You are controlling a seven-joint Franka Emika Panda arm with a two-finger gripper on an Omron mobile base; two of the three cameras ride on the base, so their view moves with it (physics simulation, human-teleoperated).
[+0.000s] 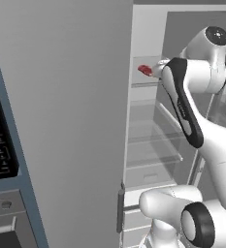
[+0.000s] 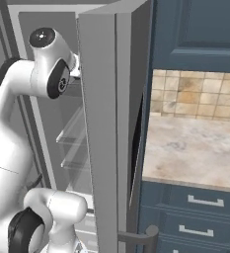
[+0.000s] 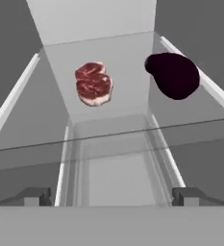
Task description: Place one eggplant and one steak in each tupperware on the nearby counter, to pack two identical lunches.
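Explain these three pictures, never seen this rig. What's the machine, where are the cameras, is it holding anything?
It is a rendered kitchen. The machine is a white robot arm on a base that can drive, reaching into an open fridge. Two pictures come from cameras on the base, behind the arm to its left and right. The right one also shows the fridge door and a beige counter beside it. The third comes from a camera on the hand, looking along the gripper; the two dark fingertips rise at its bottom. Ahead of them, on a glass shelf, lie a red steak and a dark eggplant, apart. The gripper is open and holds nothing.
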